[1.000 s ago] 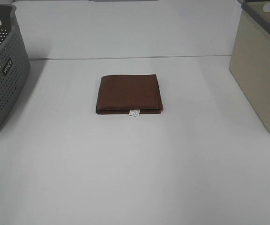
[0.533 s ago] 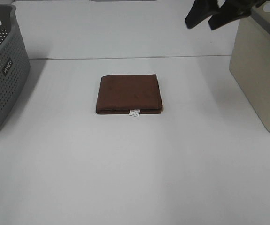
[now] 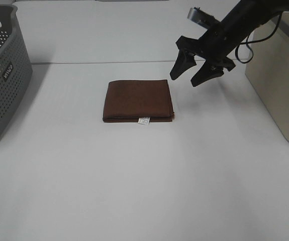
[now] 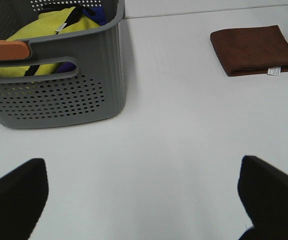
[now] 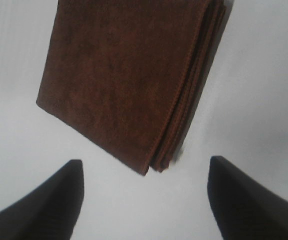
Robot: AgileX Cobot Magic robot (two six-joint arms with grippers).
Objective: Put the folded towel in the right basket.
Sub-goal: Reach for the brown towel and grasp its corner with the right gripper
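The folded brown towel lies flat in the middle of the white table, a small white tag at its near edge. It also shows in the left wrist view and close up in the right wrist view. My right gripper is open and empty, hovering above the table just right of the towel's far right corner. The beige right basket stands at the right edge. My left gripper is open and empty, back near the grey basket; it is out of the exterior view.
A grey perforated basket stands at the left edge; in the left wrist view it holds yellow and blue cloth. The right arm and its cable reach out from over the beige basket.
The right arm has come into view from the upper right and dropped down and left toward the towel, jaws open. The towel has not moved.
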